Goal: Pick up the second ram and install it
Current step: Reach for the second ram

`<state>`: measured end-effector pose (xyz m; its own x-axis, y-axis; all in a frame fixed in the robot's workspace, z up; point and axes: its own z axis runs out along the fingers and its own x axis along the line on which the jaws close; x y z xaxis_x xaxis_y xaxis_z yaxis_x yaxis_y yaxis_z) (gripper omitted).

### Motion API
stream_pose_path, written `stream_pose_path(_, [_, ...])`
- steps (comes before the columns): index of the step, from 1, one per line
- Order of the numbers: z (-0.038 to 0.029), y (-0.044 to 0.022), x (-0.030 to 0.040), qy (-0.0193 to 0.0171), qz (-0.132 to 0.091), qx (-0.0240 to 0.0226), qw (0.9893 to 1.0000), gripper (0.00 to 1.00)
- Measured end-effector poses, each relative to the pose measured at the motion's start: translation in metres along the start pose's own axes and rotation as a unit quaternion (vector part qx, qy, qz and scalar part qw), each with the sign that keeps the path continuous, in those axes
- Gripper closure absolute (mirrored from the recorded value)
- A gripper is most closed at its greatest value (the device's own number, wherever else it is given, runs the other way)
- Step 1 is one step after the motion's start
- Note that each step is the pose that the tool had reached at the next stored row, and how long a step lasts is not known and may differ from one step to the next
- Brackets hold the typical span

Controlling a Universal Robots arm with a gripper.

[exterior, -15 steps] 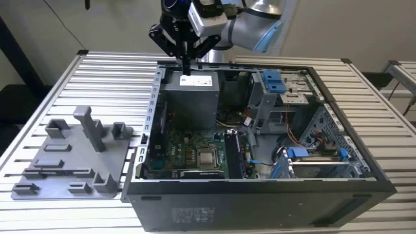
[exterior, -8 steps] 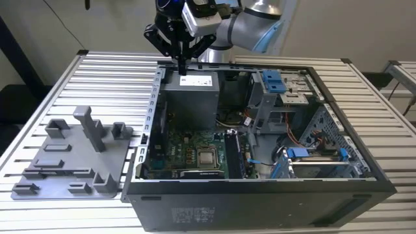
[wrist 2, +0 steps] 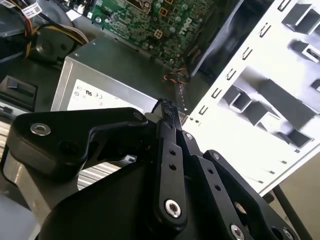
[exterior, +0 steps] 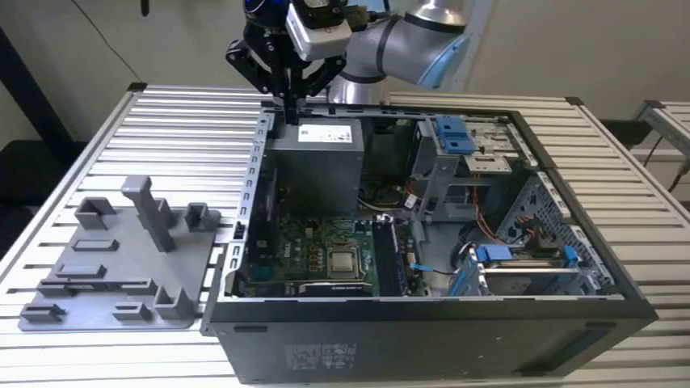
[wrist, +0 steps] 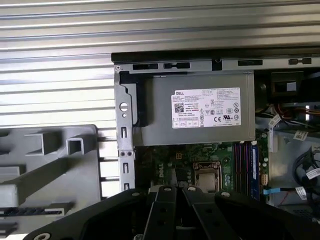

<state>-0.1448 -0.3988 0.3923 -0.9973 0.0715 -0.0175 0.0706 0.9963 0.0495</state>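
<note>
My gripper [exterior: 289,113] hangs over the back corner of the open computer case [exterior: 431,315], at the exterior view's left, just above the grey power supply [exterior: 315,166]. Its black fingers [wrist 2: 169,107] are pressed together at the tips with nothing seen between them. A thin dark strip [wrist: 35,211] that looks like the second ram lies in a slot of the grey fixture [exterior: 108,267] outside the case. In the first wrist view the memory slots [wrist: 245,162] run beside the processor socket [wrist: 206,175] on the green motherboard [exterior: 323,250].
The case lies open on a slatted metal table [exterior: 161,137]. Inside are blue drive clips [exterior: 453,133], a drive cage [exterior: 518,267] and loose cables [wrist: 305,175]. The fixture has a tall post [exterior: 145,210] and several raised holders.
</note>
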Motion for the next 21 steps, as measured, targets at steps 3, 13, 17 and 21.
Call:
stream_pose_path(3, [0.0002, -0.0004, 0.0056, 0.0, 0.0, 0.0, 1.0, 0.89])
stream_pose_path(13, [0.0001, -0.0019, 0.027, 0.0, 0.0, 0.0, 1.0, 0.89])
stream_pose_path(17, [0.0, -0.0028, 0.0381, 0.0, 0.0, 0.0, 1.0, 0.89])
stream_pose_path(21, [0.0, -0.0041, 0.0496, 0.0, 0.0, -0.0002, 1.0, 0.89])
